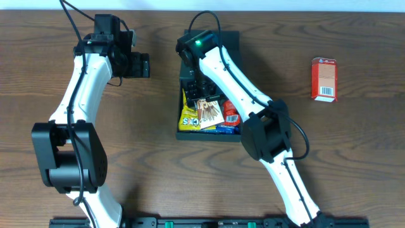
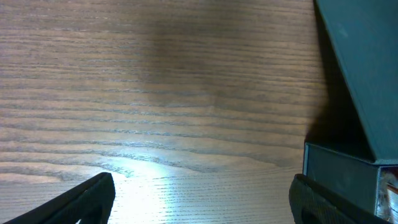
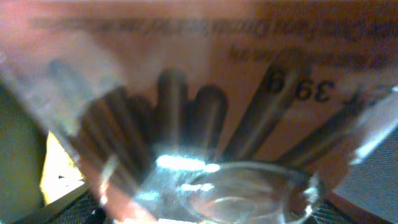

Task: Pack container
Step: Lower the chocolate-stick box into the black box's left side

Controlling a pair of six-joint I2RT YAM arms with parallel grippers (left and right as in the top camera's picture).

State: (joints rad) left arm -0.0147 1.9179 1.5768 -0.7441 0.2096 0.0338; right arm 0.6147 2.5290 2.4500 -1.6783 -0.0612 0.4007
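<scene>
I read "39 g", upside down, on the pink snack packet (image 3: pixel 205 81), right of its pictured sticks. Other print there blurs.

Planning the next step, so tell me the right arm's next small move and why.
Probably keep the right gripper down in the container and adjust the packet, closing on it if not already gripping: the brown stick-snack packet already lies inside on other packets. Its grip cannot be told. The red carton sits outside.

A blurred pinkish packet (image 3: pixel 205 81) printed with dark sticks filled nearly the whole view, with upside-down "39 g" lettering (image 3: pixel 301 93) at two o'clock, glare (image 3: pixel 186 165) at six and a yellow wrapper (image 3: pixel 59 171) at eight.
</scene>
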